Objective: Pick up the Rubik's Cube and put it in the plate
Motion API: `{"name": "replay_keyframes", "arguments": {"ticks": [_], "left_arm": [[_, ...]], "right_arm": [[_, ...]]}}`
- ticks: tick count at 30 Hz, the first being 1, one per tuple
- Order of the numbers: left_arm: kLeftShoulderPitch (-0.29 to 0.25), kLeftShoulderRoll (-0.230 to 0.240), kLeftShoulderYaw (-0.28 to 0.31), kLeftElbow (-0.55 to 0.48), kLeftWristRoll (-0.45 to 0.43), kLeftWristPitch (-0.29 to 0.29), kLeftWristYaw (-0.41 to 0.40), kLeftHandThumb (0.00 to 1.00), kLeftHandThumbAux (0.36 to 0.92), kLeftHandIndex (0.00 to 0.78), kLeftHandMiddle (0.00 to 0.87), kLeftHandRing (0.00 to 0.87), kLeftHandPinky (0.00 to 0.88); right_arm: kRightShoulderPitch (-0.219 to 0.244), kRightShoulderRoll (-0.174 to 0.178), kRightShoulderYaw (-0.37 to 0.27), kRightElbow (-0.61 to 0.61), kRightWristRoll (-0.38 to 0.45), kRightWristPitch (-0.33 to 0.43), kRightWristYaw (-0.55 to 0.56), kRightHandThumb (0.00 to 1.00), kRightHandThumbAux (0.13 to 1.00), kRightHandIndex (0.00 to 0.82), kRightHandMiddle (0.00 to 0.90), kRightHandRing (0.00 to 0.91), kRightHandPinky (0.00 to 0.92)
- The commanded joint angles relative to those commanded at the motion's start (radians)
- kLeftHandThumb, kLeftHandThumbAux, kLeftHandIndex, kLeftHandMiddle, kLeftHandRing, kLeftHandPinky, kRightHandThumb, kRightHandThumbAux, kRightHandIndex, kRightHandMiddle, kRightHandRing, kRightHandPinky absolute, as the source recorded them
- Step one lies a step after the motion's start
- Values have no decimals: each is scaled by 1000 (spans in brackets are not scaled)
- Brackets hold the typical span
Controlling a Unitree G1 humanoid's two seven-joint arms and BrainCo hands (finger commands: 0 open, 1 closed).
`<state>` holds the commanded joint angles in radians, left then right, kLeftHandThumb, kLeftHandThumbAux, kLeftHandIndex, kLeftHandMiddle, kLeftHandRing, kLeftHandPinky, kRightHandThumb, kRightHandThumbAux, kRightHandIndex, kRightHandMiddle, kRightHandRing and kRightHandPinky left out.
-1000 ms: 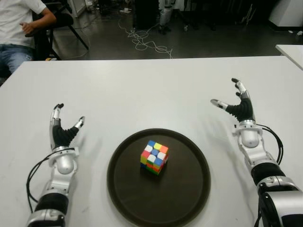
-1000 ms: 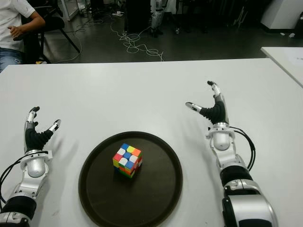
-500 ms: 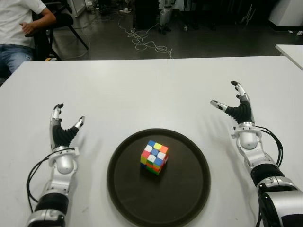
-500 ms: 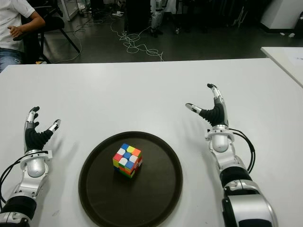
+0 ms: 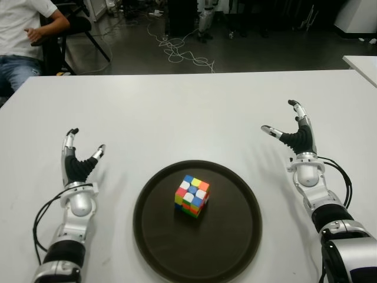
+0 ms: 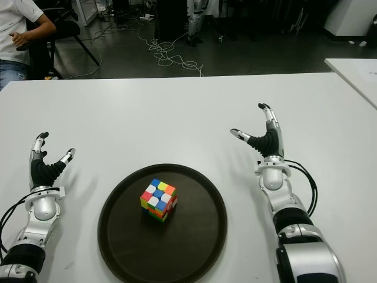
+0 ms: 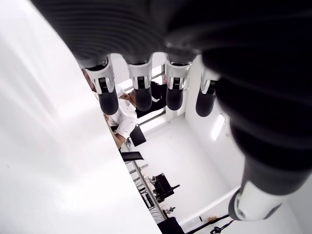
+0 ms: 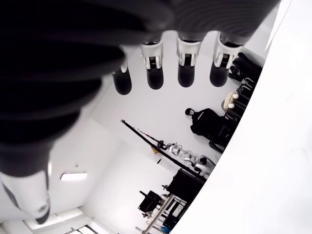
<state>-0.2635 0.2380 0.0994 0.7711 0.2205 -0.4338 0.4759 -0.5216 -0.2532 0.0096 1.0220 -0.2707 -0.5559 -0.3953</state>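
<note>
Nothing shifting since a second ago: both hands, cube and plate unmoved. Going from left to right: at the far left edge, beyond the surface, a seated person [image 5: 23,35] in a white shirt and jeans beside a dark chair [image 5: 70,26]. Nearer, left of the plate, left hand showing with palm turned inward, fingers [image 7: 108,95] extended and spread, thumb apart from them, holding nothing; whether touching the surface or hovering cannot be told. In the middle, close to the robot, a round dark brown plate [image 5: 235,236] lying flat on the surface. Sitting inside it, a little left of its centre and turned corner-on to the camera, the Rubik's Cube [image 5: 192,196], scrambled, with blue, white, yellow, orange and red stickers on top. Behind the far edge of the surface, a tangle of pale cables [image 5: 182,52] lying on the dark floor. Right of the plate and farther out than the left one, right hand standing raised, fingers [image 8: 155,73] straight and apart, thumb pointing toward the plate, gripping nothing, with a black cable [image 5: 341,177] looping beside its wrist. At the far right, a corner of another white table [image 5: 362,63] showing.
</note>
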Motion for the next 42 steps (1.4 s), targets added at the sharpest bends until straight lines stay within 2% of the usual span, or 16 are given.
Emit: {"name": "replay_keyframes", "arguments": {"ticks": [12, 18, 25, 30, 38, 42], "left_arm": [[2, 0, -1, -2, -2, -6, -2, 0, 705, 28, 31, 28, 47], [-2, 0, -3, 3, 7, -6, 9, 0, 729, 32, 42, 30, 33], [-2, -4, 1, 2, -1, -11, 7, 0, 733, 38, 66, 66, 77], [-5, -5, 1, 6, -6, -16, 2, 0, 726, 28, 44, 58, 86], [-7, -4, 4, 7, -16, -20, -11, 0, 687, 14, 2, 11, 74], [-2, -6, 5, 5, -20, -36, -12, 0, 695, 21, 0, 4, 55]], "right_arm": [[-4, 1, 7, 3, -5, 5, -22, 0, 627, 41, 2, 2, 27], [-6, -4, 13, 7, -12, 3, -27, 0, 628, 48, 7, 10, 40], [-9, -5, 17, 16, -15, -4, -31, 0, 611, 54, 11, 14, 44], [-11, -9, 19, 24, -12, -12, -22, 0, 580, 32, 1, 1, 11], [-16, 9, -33, 36, 83, -38, 75, 0, 601, 17, 0, 0, 0], [-31, 32, -99, 44, 193, -8, 178, 0, 661, 9, 0, 0, 0]]}}
